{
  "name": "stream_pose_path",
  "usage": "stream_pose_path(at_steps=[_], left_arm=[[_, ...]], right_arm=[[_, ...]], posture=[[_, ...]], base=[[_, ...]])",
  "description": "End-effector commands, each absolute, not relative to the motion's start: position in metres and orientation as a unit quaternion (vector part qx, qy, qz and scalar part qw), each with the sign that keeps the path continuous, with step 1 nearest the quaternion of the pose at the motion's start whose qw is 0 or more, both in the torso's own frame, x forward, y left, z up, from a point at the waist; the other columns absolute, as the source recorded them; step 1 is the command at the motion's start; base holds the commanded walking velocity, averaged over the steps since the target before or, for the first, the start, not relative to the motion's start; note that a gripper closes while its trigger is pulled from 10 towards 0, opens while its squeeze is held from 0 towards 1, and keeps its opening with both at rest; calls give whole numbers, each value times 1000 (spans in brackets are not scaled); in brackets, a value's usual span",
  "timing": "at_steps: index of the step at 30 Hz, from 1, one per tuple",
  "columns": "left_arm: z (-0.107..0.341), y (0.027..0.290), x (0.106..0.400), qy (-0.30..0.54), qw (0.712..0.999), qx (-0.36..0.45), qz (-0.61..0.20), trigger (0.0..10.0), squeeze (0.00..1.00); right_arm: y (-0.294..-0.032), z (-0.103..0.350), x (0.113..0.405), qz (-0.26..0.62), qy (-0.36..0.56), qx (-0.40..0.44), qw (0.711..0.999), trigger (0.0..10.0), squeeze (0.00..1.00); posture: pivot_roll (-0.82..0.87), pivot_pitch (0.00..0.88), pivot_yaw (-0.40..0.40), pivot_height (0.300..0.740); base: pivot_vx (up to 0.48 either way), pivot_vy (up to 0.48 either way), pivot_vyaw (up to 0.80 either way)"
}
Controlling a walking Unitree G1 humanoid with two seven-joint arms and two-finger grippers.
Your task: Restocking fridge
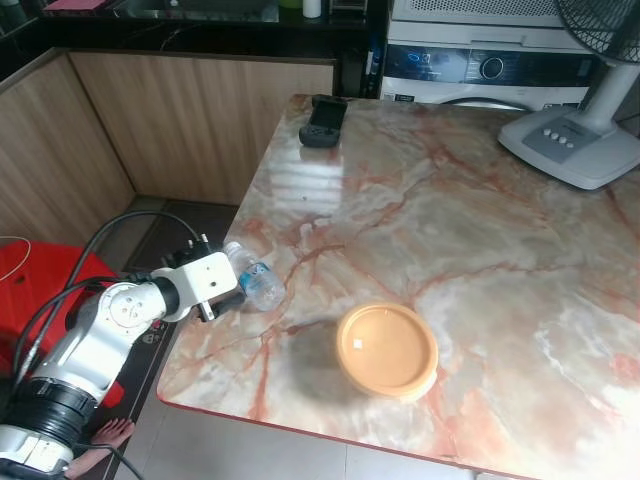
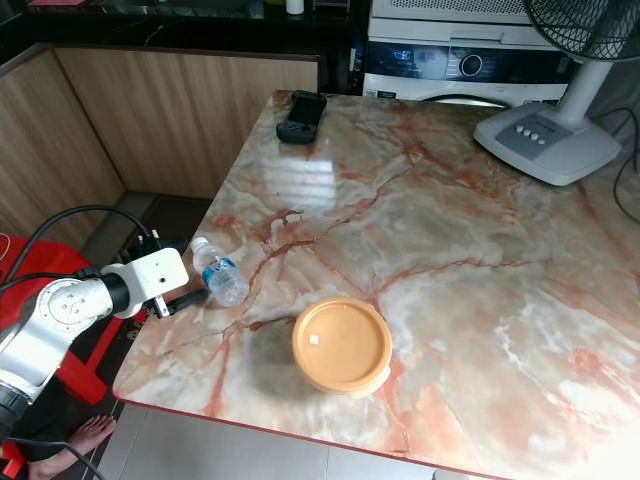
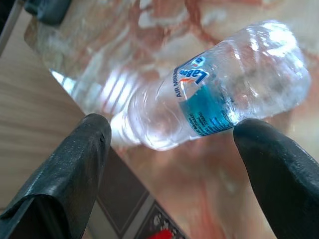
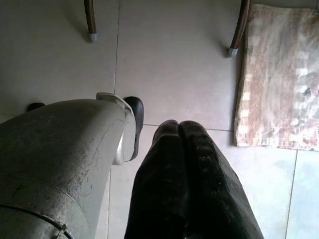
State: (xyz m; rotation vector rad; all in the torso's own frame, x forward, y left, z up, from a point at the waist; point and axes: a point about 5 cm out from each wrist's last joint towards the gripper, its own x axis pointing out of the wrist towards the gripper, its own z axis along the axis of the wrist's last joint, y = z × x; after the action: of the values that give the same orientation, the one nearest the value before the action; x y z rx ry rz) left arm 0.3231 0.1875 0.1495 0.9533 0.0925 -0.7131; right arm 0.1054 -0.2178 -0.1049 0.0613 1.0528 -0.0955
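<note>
Marble in pink and cream is what we are seeing from the left eye: the table (image 1: 470, 250). We are reaching our left gripper (image 1: 232, 297) to the table's near left edge, where a clear water bottle (image 1: 254, 279) is lying on its side. An orange lidded bowl (image 1: 387, 349) is sitting on the table near the bottle, toward the front edge. A black handheld device (image 1: 324, 120) is lying at the table's far edge, and a white fan base (image 1: 573, 142) is standing at the far right corner.

From the right eye we are looking at the same table and the same things.

From the left wrist we are seeing the bottle (image 3: 219, 99) with its blue label lying between our two black fingers (image 3: 70, 169). The fingers are spread wide and are not squeezing it.

From the right wrist we are looking down at a tiled floor (image 4: 174, 59), away from the table. Our right gripper (image 4: 180, 130) is pressing its fingers together on nothing. A cloth mat (image 4: 279, 79) is lying on the floor.
</note>
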Motion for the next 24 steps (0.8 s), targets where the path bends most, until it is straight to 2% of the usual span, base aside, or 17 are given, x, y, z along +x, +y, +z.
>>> stream_pose_path(at_steps=[1, 11, 13, 18, 21, 22, 23, 24], left_arm=[[149, 185, 325, 37, 824, 455, -337, 10000, 0], [144, 166, 335, 11, 825, 452, -338, 10000, 0], [149, 165, 340, -7, 842, 437, -316, 10000, 0], [167, 177, 355, -48, 908, 346, -233, 10000, 0], [169, 192, 360, -25, 933, 281, -225, 10000, 0], [166, 206, 363, -4, 955, 205, -216, 10000, 0], [166, 206, 363, -4, 955, 205, -216, 10000, 0], [164, 214, 365, 9, 965, 159, -207, 10000, 0]], right_arm=[[-219, -106, 100, -48, 510, 28, 859, 10000, 0], [-219, -106, 100, -47, 509, 25, 859, 10000, 0], [-219, -106, 100, -47, 509, 26, 859, 10000, 0], [-219, -106, 100, -46, 509, 26, 859, 10000, 0], [-219, -106, 99, -47, 510, 27, 859, 10000, 0], [-219, -106, 99, -46, 511, 27, 858, 10000, 0], [-219, -106, 99, -46, 511, 27, 858, 10000, 0], [-219, -106, 99, -46, 511, 26, 858, 10000, 0]], posture=[[70, 73, -29, 740], [70, 74, -29, 740], [67, 75, -28, 740], [63, 76, -27, 740], [62, 77, -27, 740], [64, 77, -26, 740], [64, 77, -26, 740], [56, 76, -29, 740]], base=[[0, 0, 0], [0, 0, 0], [0, 0, 0], [0, 0, 0], [0, 0, 0], [0, 0, 0], [0, 0, 0], [0, 0, 0]])
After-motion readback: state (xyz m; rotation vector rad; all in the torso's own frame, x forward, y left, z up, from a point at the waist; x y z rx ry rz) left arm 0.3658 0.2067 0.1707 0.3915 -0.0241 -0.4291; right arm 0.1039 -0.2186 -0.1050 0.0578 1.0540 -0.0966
